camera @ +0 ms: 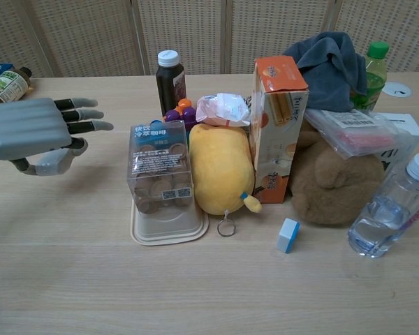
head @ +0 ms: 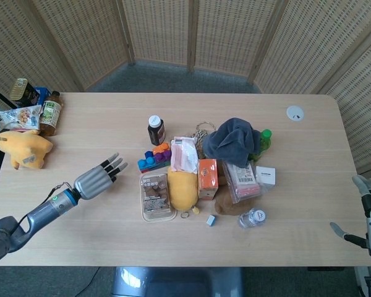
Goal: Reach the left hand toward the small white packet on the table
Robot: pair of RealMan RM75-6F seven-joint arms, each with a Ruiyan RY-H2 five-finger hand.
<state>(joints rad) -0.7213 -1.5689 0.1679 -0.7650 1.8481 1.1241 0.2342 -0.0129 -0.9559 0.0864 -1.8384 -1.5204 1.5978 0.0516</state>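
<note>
My left hand [head: 96, 181] hovers over the left part of the table [head: 80, 241], left of the pile of goods. In the chest view the left hand [camera: 31, 129] has its fingers stretched toward the pile. The small white packet [camera: 52, 162] sits right under the palm, pinched between the thumb and the fingers. In the head view the hand hides the packet. My right hand [head: 369, 216] shows only at the far right edge of the head view, off the table, with its fingers apart and nothing in it.
Just right of the left hand stands a clear snack box [camera: 157, 167] on a beige tray, with a yellow plush [camera: 220, 167] and a dark bottle [camera: 170, 80] beyond. A yellow toy [head: 21, 150] and a tea bottle [head: 51, 113] lie at the far left.
</note>
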